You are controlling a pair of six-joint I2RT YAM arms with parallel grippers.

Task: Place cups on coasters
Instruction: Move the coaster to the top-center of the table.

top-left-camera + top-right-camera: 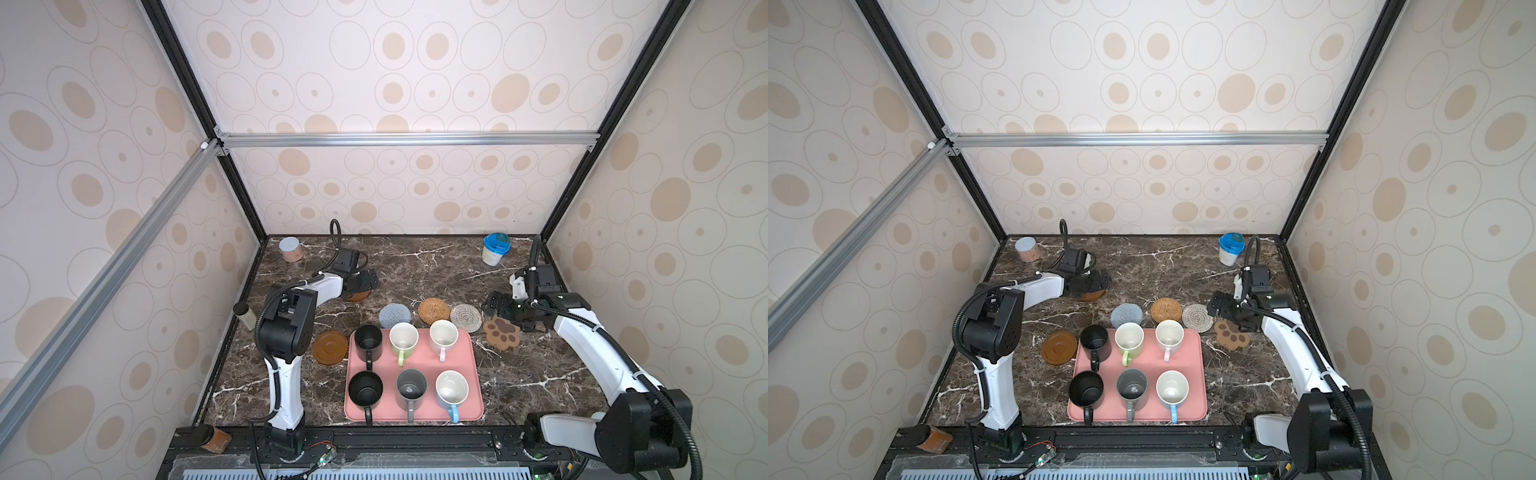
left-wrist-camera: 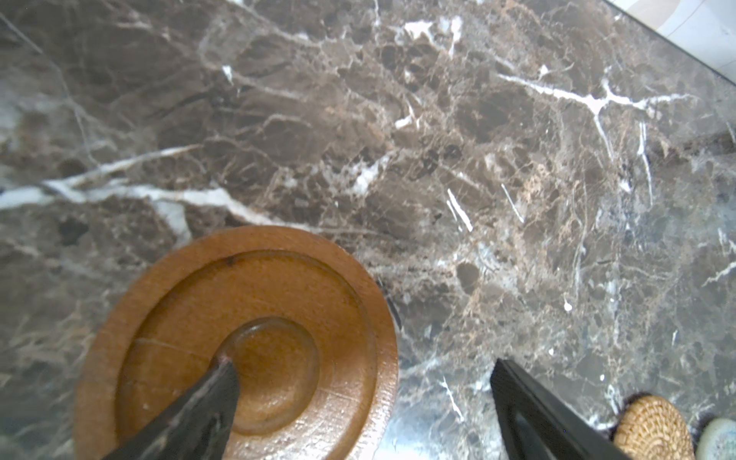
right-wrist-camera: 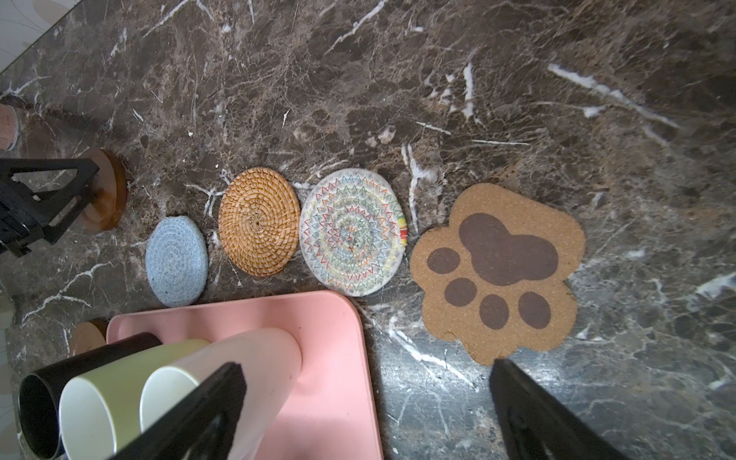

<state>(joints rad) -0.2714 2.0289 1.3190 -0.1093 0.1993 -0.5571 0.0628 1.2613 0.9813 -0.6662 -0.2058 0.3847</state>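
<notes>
1. All six cups stand upright on the tray, in two rows of three, handles toward the robot's side.
2. Far row: far black mug, green mug, pink mug.
3. Near row: near black mug, grey mug, blue mug.
4. No cup sits on a coaster; all six coasters lie bare on the table.
5. Just beyond the tray's far edge lie the crochet mat, rattan mat and woven mat in a line, with the paw mat off the tray's far right corner.
6. The near disc lies just left of the tray.
7. The far disc lies further back on the left, under the left gripper.
8. The left gripper's jaws are spread wide and hold nothing; one finger sits over the disc's middle, and contact cannot be told.
9. The right gripper is also spread wide and empty, above the table beside the paw mat.
10. A can stands at the far left corner, a tub at the far right.
</notes>
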